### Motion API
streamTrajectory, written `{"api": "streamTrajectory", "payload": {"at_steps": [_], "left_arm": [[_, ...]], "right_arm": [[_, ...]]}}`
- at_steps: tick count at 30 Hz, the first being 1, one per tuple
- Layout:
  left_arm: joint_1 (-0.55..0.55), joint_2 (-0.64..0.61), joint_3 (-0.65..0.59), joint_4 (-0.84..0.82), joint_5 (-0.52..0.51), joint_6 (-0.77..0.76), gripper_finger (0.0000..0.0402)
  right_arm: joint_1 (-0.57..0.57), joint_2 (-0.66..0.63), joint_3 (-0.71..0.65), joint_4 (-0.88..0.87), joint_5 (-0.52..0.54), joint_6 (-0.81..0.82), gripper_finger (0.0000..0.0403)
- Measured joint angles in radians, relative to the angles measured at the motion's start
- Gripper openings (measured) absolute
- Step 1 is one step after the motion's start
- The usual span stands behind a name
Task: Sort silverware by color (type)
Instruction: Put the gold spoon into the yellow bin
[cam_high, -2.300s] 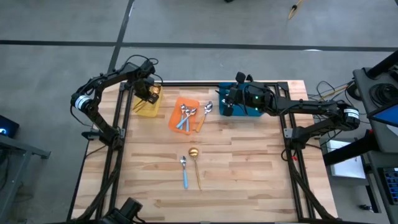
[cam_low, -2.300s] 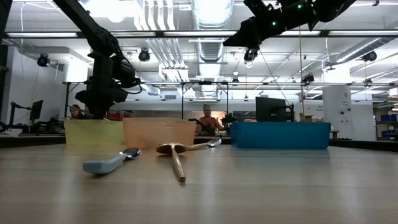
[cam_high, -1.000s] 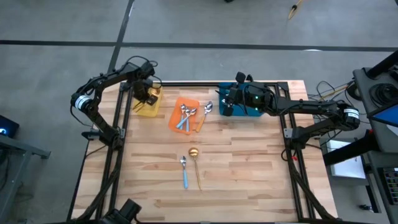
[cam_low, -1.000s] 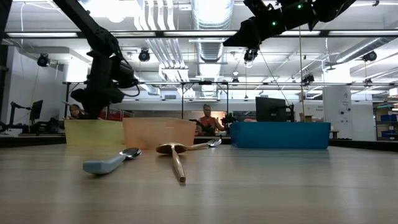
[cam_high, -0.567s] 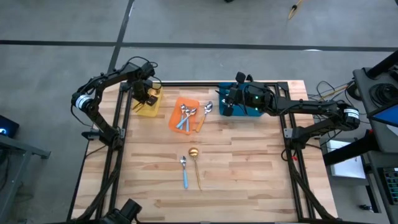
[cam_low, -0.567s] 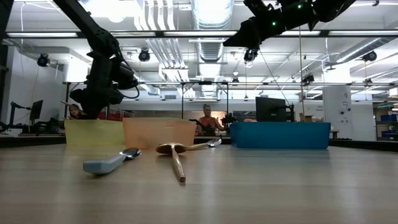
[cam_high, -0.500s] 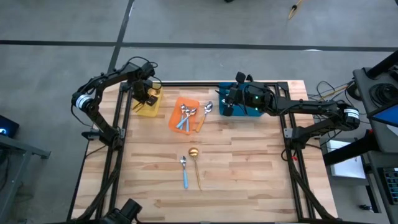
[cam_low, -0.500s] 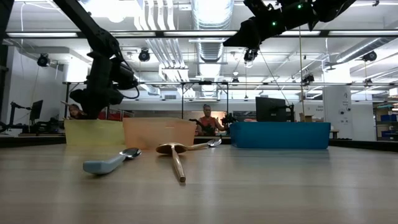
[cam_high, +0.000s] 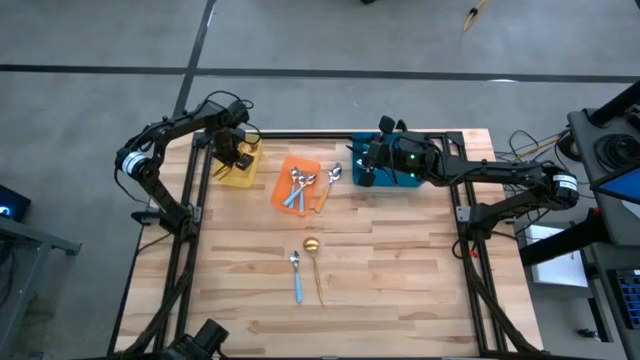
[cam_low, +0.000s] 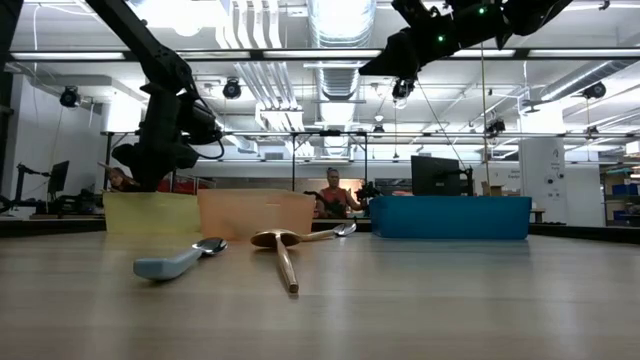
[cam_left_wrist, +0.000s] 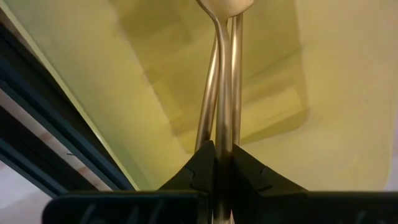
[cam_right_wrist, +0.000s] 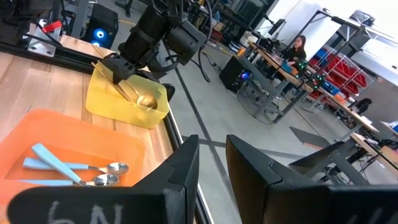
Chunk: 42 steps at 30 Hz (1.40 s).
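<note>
The left gripper (cam_left_wrist: 222, 163) pinches thin gold spoons (cam_left_wrist: 222, 106) by their stems between its closed fingertips; they look light, stiff, slippery.

Colours: yellow bin (cam_high: 236, 170), orange bin (cam_high: 297, 184), blue bin (cam_high: 385, 178). Table (cam_high: 400, 280) is light wood planks with a black frame. Arms are dark; the left gripper (cam_high: 238, 152) has black fingers (cam_left_wrist: 199, 171) pinching gold spoons (cam_left_wrist: 222, 81) against translucent yellow plastic. Orange bin holds spoons with silver bowls and light-blue handles (cam_high: 296, 189). On bare wood: one light-blue-handled spoon (cam_high: 296, 278) and one all-gold spoon (cam_high: 315, 265). One silver spoon (cam_high: 334, 174) lies beside the orange bin. Floor is grey.
</note>
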Motion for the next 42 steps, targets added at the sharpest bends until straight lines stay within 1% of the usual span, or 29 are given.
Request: {"api": "streamTrajectory", "payload": {"at_steps": [6,42], "left_arm": [[0.000,0.000,0.000,0.001,0.000,-0.010,0.0017],[0.000,0.001,0.000,-0.009,-0.001,-0.028,0.0018]], "right_arm": [[0.000,0.000,0.000,-0.004,0.000,0.000,0.0073],[-0.005,0.000,0.000,-0.016,0.001,0.000,0.0073]]}}
